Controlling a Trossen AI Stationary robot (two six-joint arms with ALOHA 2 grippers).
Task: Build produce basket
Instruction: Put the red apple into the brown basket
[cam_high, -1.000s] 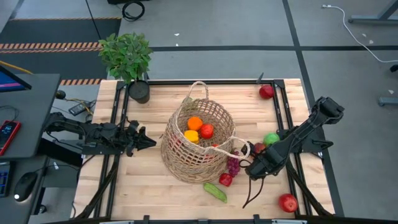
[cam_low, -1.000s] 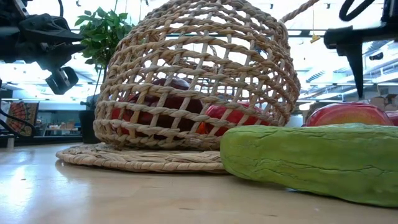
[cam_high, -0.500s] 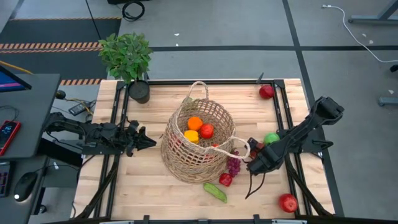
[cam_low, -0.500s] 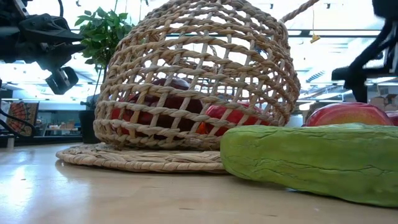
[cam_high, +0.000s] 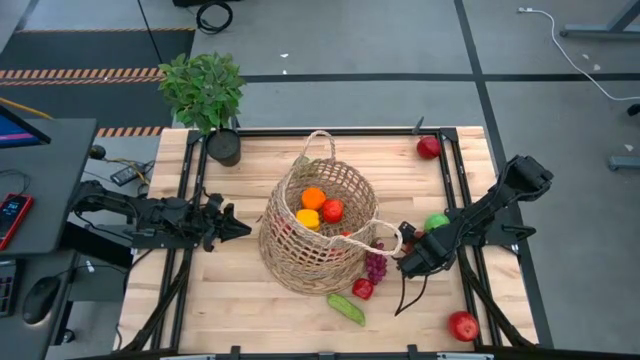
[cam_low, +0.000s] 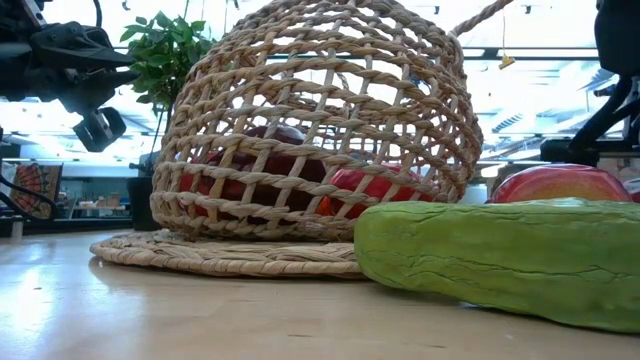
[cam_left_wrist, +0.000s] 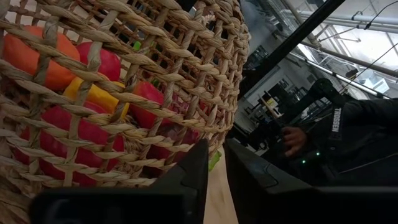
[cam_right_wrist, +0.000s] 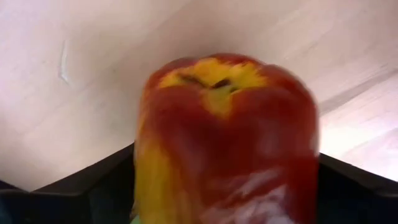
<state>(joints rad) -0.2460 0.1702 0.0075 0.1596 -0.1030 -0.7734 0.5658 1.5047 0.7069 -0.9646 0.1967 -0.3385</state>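
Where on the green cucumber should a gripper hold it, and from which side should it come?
Grip the cucumber across its middle, coming from above with the fingers spanning its narrow width: it lies flat and long on the table.

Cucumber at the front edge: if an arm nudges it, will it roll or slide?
The cucumber lies flat on its long side on the table, so a sideways nudge would probably roll it. Its elongated shape suggests an end push would skid or pivot it instead. It looks rigid, likely light, with faint ridges offering some grip.
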